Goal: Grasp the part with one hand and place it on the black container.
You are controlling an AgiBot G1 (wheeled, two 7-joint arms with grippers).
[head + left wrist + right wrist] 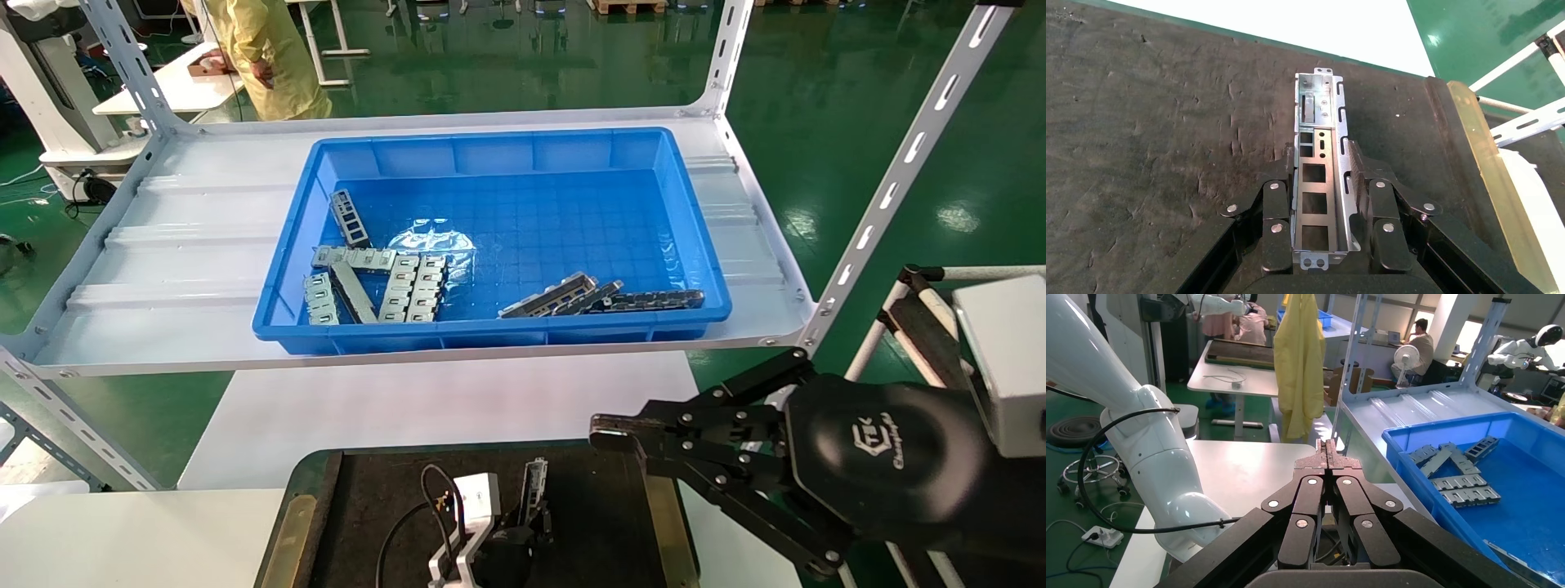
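Grey metal part with rectangular cutouts, clamped in left gripper over black container. Right gripper closed, empty, beside blue bin. Green floor.

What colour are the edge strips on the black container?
Brass-yellow strips along the black container, clearest in the left wrist view, beside the left pincer holding the part.

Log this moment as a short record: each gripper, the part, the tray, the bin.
left gripper: shut on the part, low over the black tray
part: grey channel strip with rectangular cutouts, lengthwise between the jaws; contact with the tray cannot be told
black tray: nothing else seen on it
right gripper: shut, holding nothing, beside the tray's right edge
blue bin: on the shelf, more metal pieces inside
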